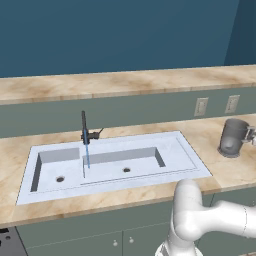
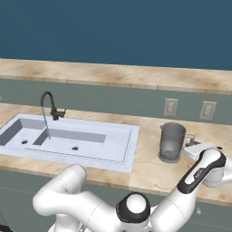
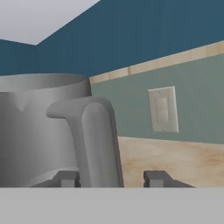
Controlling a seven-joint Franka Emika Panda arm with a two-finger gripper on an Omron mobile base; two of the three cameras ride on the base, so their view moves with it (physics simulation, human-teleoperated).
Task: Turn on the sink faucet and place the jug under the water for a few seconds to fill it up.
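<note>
You're looking at a marble counter (image 1: 150, 197) running under a grey-green backsplash, with 2 outlets (image 2: 171, 107) set in the wall behind the jug. The sink (image 1: 192, 162) is sitting in the counter's left part, its 2 basins each showing 1 dark drain. The arm (image 2: 81, 199) is reaching to the right, away from the sink. The jug (image 2: 171, 142) is standing upright on the counter, well apart from the sink's right rim, its handle (image 3: 98, 140) pointing toward the hand. The faucet (image 2: 47, 103) is rising behind the sink, and water (image 1: 87, 152) is falling from it in 1 thin blue stream into the basin. The gripper (image 3: 113, 178) is sitting at the handle, 1 fingertip (image 3: 65, 178) on each side. You're seeing a gap beside the right tip, so the handle is not yet pinched.
</note>
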